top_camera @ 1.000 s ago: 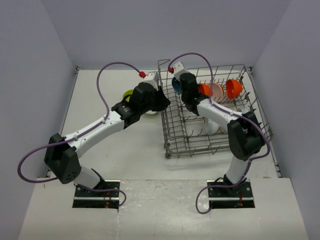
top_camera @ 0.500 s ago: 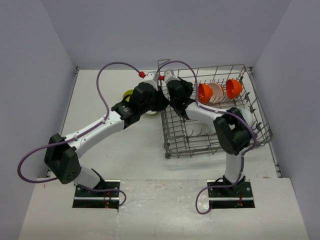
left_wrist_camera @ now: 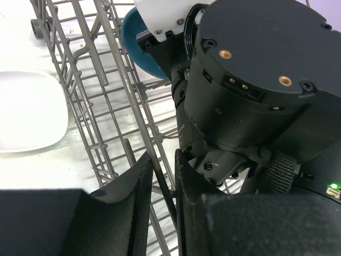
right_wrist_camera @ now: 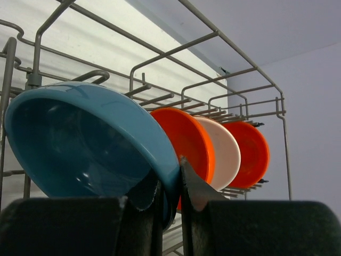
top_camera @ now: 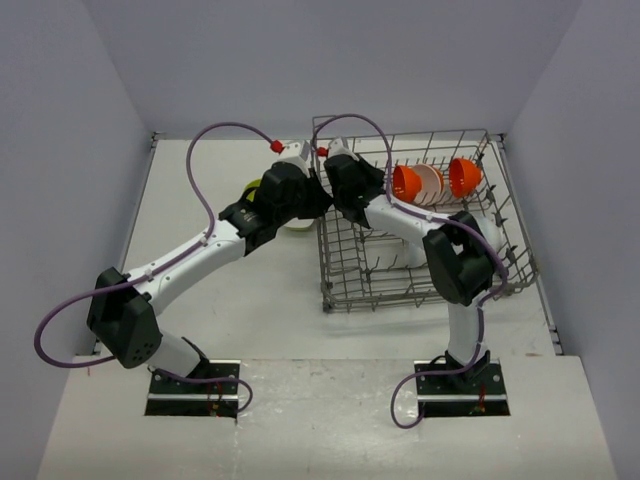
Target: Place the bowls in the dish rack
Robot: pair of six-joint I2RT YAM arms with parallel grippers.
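Moved: rack slid left; right arm swung to its far-left corner.
Left gripper: narrow, pinching rack's left-wall wire.
Right gripper: clamped on blue bowl, inside rack's far-left corner.
Risk: left pull drags rack again, so blue bowl hits racked row.
Count: one rack; three racked: orange bowl, pale bowl, end orange bowl; one held; two left of rack: yellow-green bowl, white bowl.

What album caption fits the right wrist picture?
Right gripper pinches the blue bowl by its rim; three bowls sit in the dish rack.
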